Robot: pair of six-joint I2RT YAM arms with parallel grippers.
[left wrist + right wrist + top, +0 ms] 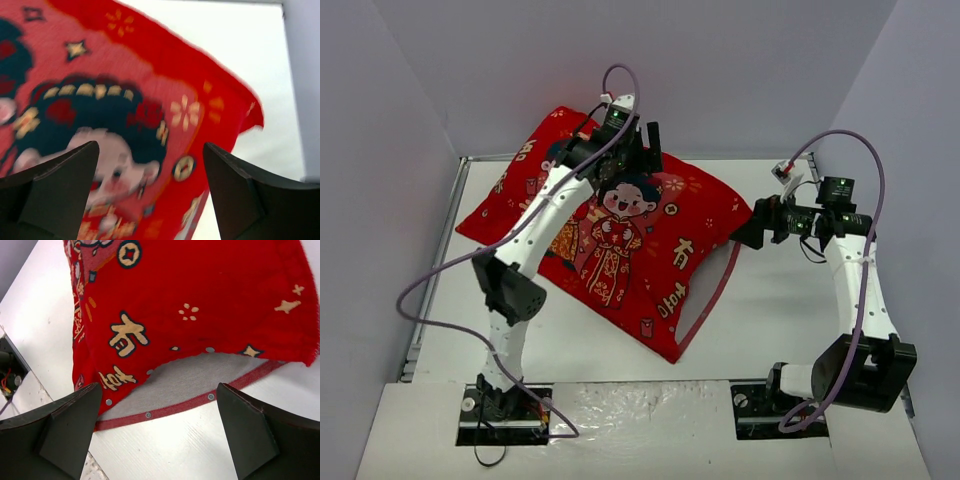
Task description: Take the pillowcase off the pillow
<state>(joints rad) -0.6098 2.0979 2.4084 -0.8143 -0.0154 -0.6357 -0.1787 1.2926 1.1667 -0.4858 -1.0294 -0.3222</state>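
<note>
The red pillowcase (620, 240), printed with cartoon children and gold characters, lies diagonally across the white table. Its open edge (715, 295), lined with snap buttons, faces right. In the right wrist view the mouth (190, 377) gapes, showing grey lining. The white pillow is hidden inside the cover. My left gripper (648, 145) is open above the cover's far edge, over the girl's face (115, 165); its own view shows it empty (151, 147). My right gripper (748, 233) is open and empty at the cover's right corner, just above the table before the open hem (159, 390).
Grey walls (720, 70) close in the table at the back and on both sides. A metal rail (440, 260) runs along the table's left edge. A marbled ledge (640, 420) with both arm bases lies along the near edge. Bare table (780, 320) shows right of the cover.
</note>
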